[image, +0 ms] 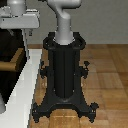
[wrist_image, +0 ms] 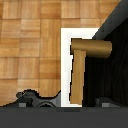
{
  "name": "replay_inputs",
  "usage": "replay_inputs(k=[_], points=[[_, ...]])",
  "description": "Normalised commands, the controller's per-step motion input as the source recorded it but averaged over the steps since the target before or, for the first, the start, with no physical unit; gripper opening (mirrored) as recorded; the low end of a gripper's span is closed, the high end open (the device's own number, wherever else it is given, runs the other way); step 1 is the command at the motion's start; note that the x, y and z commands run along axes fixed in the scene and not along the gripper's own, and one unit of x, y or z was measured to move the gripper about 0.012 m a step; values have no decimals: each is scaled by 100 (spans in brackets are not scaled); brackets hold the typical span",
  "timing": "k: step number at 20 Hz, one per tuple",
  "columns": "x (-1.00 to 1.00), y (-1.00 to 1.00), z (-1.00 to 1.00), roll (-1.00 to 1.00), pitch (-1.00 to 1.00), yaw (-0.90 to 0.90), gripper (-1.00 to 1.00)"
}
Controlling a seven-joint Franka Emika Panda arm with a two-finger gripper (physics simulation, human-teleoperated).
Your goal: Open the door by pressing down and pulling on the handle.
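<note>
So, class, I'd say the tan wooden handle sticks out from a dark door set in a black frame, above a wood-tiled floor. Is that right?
Not quite. The frame is white, not black, as the wrist view shows. The rest holds: the tan wooden handle projects from the dark door, with the wood-tiled floor below.
</note>
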Motion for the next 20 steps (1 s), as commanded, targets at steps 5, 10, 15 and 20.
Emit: replay_inputs(k=[5, 10, 15, 20], points=[[40, 0, 0, 0, 0, 0, 100], [0, 0, 0, -3, 0, 0, 100], [0, 0, 0, -6, 0, 0, 100], [0, 0, 0, -6, 0, 0, 100]])
